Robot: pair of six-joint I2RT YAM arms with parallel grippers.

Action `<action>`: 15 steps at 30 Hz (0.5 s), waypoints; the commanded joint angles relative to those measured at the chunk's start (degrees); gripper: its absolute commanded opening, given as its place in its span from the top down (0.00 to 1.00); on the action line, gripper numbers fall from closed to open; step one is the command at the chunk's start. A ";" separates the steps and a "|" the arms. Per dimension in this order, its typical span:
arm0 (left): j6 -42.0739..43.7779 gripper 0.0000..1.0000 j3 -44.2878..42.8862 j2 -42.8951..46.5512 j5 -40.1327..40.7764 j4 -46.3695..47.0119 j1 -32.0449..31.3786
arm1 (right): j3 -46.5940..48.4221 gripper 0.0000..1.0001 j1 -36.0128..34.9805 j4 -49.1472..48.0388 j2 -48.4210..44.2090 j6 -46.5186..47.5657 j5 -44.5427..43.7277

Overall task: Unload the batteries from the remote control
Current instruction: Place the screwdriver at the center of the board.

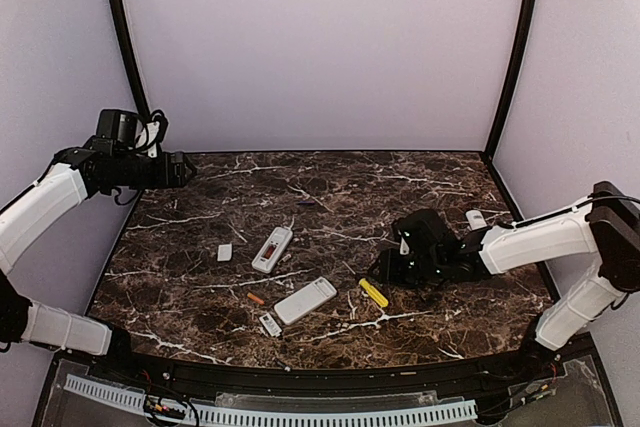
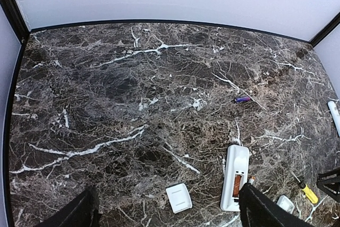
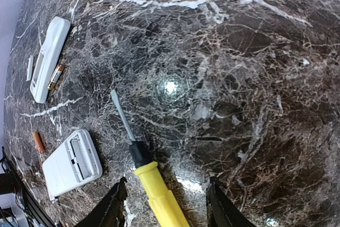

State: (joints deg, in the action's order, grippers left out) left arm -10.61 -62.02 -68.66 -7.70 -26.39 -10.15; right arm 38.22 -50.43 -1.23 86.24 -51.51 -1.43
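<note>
Orange against the dark marble, a loose battery lies in the overhead view well to the left of the right pincer and slightly nearer. Between them lie a white remote and the yellow-handled screwdriver, which is just beside that pincer. A second battery, redder, sits in the farther remote. Two small white covers lie near the remotes. The left pincer hangs at the far left, well apart from everything.

From the left wrist we see its fingers spread wide, released and grasping nothing. The farther remote lies just beside the right-hand finger, and the second battery shows as a slim orange-brown cylinder in its open compartment.

From the right wrist we see its fingers standing apart, released, with the screwdriver's yellow handle on the marble between them. The loose battery lies well left, beyond the white remote. The second battery shows farther off, copper-orange along the farther remote.
</note>
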 commanded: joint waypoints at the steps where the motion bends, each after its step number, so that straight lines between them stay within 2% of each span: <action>1: 1.02 0.10 0.78 0.85 0.11 0.90 0.05 | 0.72 0.48 0.34 2.71 -0.87 0.01 -2.44; 6: 0.38 0.10 0.41 1.77 -0.39 1.22 0.03 | 3.60 0.35 0.43 11.23 -5.44 2.65 -7.60; 9: -0.40 0.10 -1.37 1.12 -3.59 0.84 0.04 | 6.19 0.25 1.52 18.19 -8.59 5.83 -11.03; 11: -0.95 0.10 -2.97 0.41 -4.63 0.51 0.05 | 7.82 0.21 3.48 22.60 -9.84 7.98 -11.99; 15: -0.70 0.10 -3.06 0.51 -4.34 2.32 0.05 | 9.55 0.03 9.60 29.33 -11.32 10.58 -11.96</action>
State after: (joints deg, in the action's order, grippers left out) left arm -11.14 -63.66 -68.64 -10.72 -25.26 -10.15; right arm 46.02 -45.80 18.02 76.20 -44.82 -10.39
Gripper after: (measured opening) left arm 0.904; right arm 0.899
